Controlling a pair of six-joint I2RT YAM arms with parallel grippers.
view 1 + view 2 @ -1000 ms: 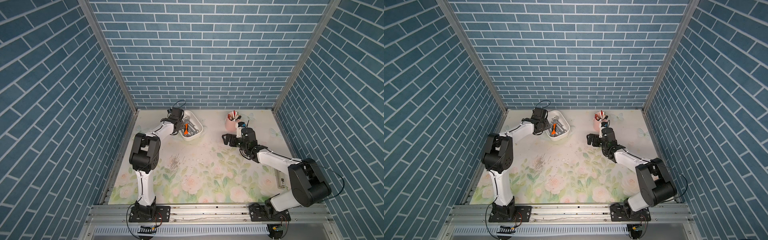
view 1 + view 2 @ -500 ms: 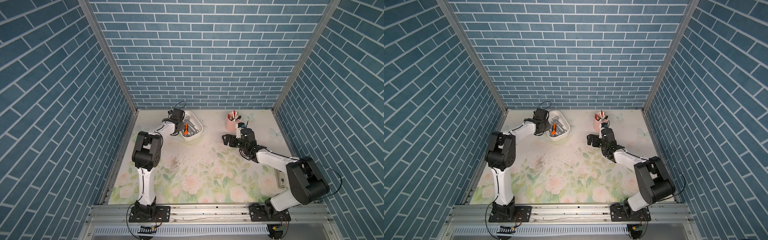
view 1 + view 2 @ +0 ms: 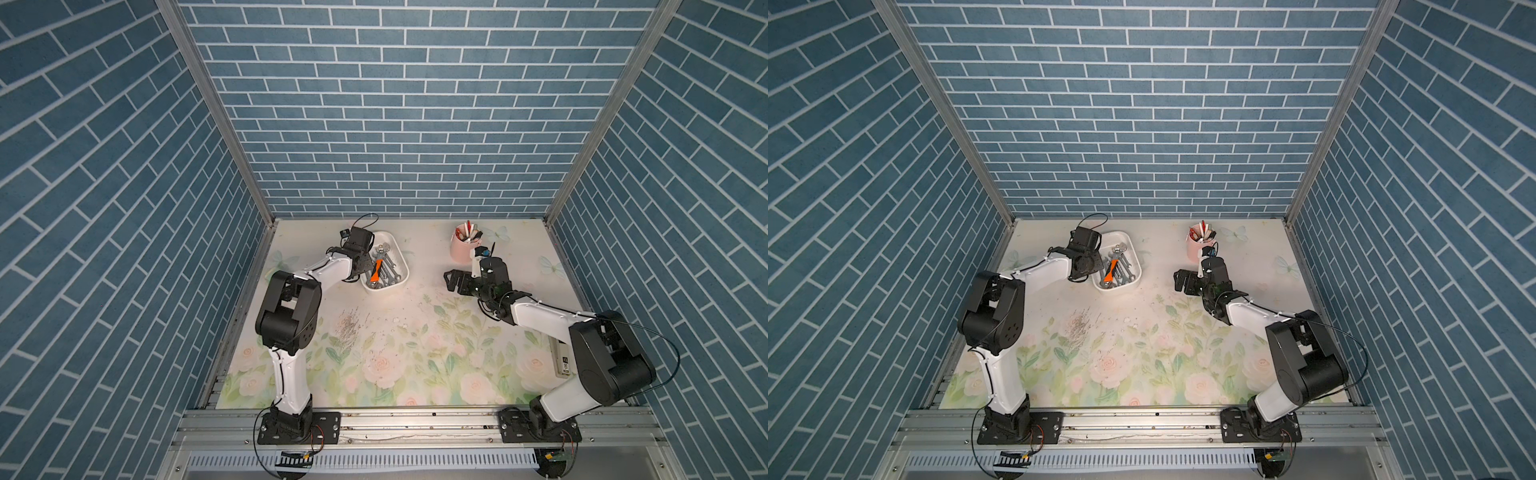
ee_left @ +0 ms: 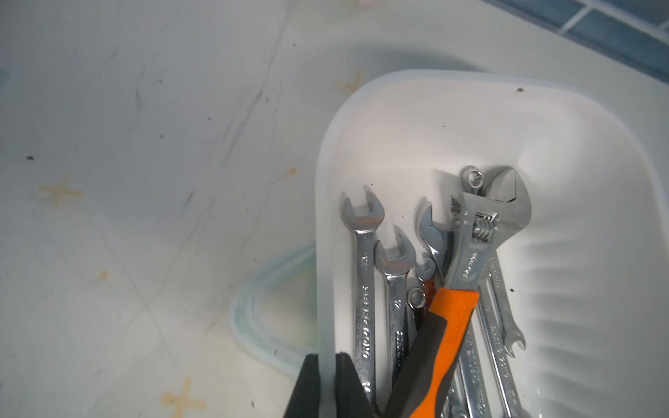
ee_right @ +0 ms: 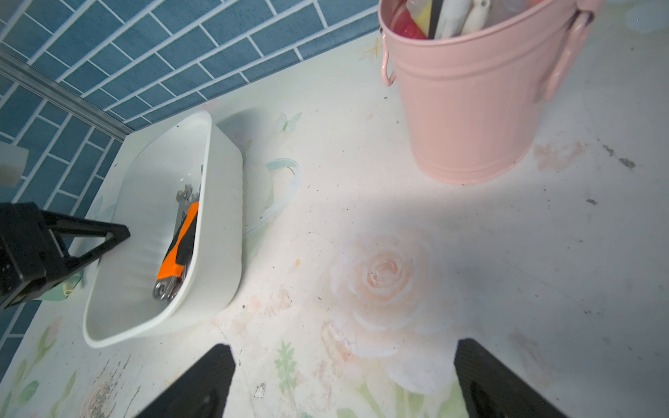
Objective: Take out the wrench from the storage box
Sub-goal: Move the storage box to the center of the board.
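**Left pincer clamped on the box wall; wrenches lie inside**

On your floral bench (image 3: 415,332), the white storage box (image 3: 402,259) sits near the back wall, left of the pink pail (image 3: 460,249). Both top views hide the grip behind the arm's wrist. Only the left wrist view shows you the left pincer (image 4: 327,362) closed on the box's side wall, one finger inside and one outside. The right pincer (image 5: 345,345) hangs wide open above bare bench. The orange-handled adjustable wrench (image 4: 454,307) lies in the box along its length, head toward the back wall, atop the combination wrenches (image 4: 364,289).

The left wrist view's edge cuts off storage box (image 4: 324,217), orange-handled wrench (image 4: 452,318) and left pincer (image 4: 327,365)
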